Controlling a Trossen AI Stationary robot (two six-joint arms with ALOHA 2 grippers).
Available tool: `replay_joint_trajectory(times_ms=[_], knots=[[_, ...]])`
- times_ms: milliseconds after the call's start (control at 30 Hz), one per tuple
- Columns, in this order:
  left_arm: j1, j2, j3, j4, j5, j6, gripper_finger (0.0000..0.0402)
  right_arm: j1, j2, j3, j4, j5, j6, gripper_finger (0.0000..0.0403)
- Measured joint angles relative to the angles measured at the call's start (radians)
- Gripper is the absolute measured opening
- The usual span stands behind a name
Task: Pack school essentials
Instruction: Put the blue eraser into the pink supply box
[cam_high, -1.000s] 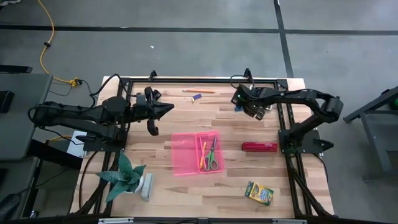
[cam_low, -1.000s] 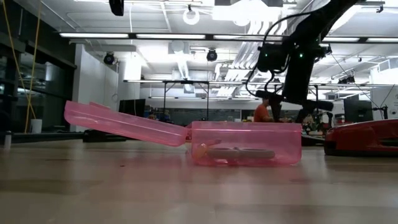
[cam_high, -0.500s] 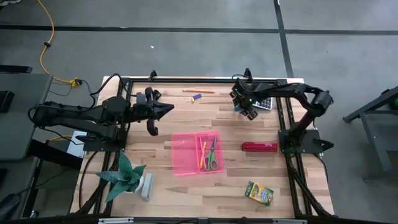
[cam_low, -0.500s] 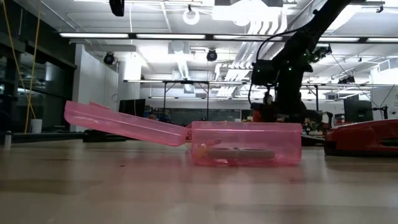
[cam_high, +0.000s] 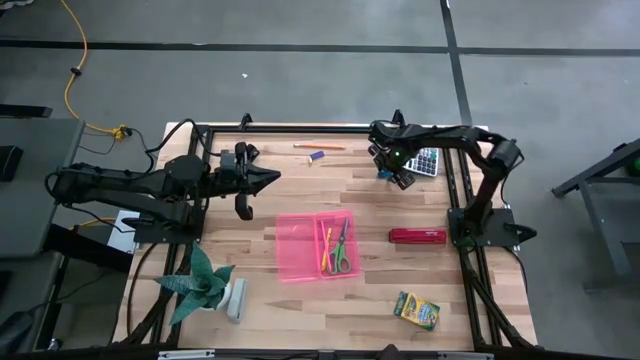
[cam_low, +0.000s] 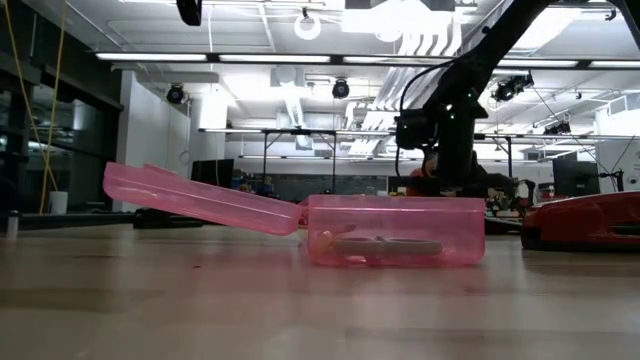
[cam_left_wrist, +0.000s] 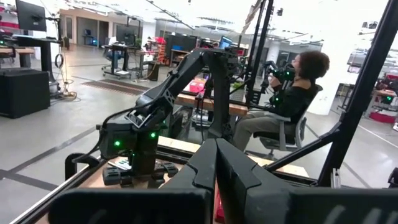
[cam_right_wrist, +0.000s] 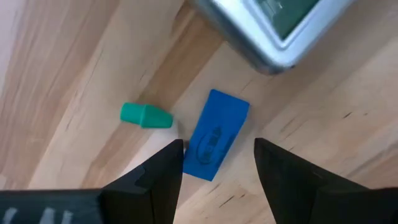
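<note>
Blue eraser (cam_right_wrist: 216, 135) | on table, between open right pincer (cam_right_wrist: 217, 163) fingers

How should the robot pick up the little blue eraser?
Probably from straight above, squeezing the blue eraser across its two long sides at the middle. It lies flat on the wooden table, a small rectangle, narrow enough for the right gripper, whose jaws are open right over it. The green eraser cap lies just beside one long side, so stay clear of it.
</note>
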Motion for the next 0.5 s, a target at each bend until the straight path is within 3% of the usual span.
replay_joint_trajectory(times_ms=[267, 500], knots=[[0.000, 0.000, 0.000, -0.001, 0.000, 0.000, 0.0000, -0.011, 0.005, -0.001, -0.010, 0.021, 0.024, 0.0181], [0.000, 0.000, 0.000, -0.002, 0.000, 0.000, 0.0000, -0.017, 0.005, -0.003, -0.021, 0.021, 0.017, 0.0107]])
